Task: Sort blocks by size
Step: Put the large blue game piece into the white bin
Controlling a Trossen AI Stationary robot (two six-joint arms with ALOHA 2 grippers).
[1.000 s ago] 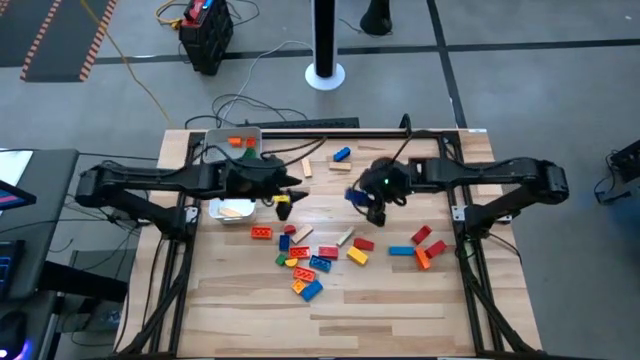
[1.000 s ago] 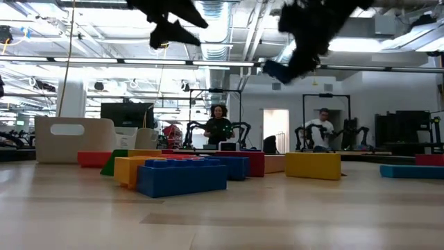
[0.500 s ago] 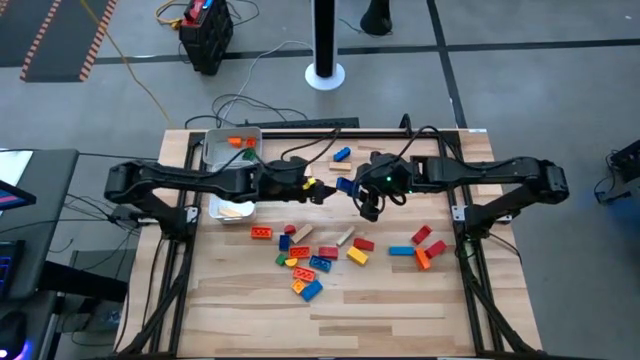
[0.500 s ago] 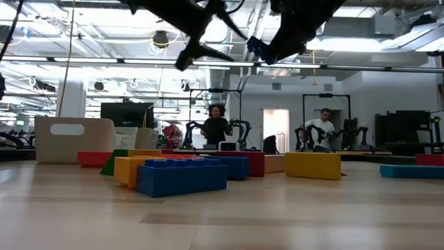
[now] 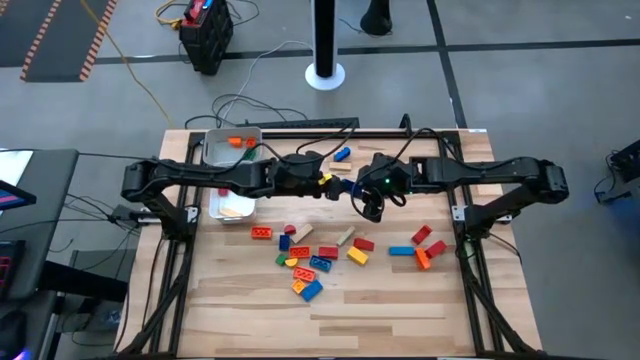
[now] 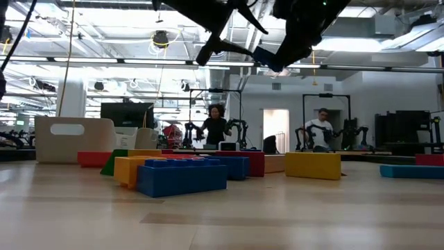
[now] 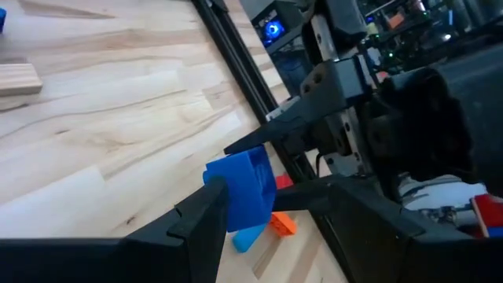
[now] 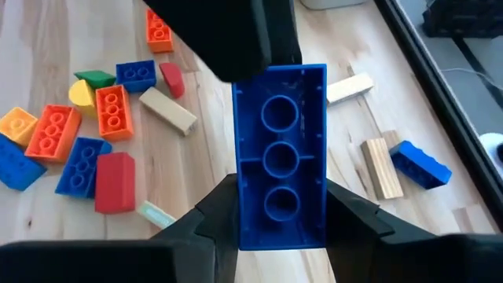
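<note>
From above, the left gripper and the right gripper meet over the middle of the table, toward its far edge. Between them is a long blue block. Most of the other blocks lie scattered nearer the front edge, and a white tray stands at the far left corner.

At table height, the blue block hangs high above the wood, and two people stand in the room behind.

The left wrist camera shows the left fingers spread on both sides of the block, not clearly pressing it.

The right wrist camera shows the right fingers clenched on the block, hollow underside visible.
</note>
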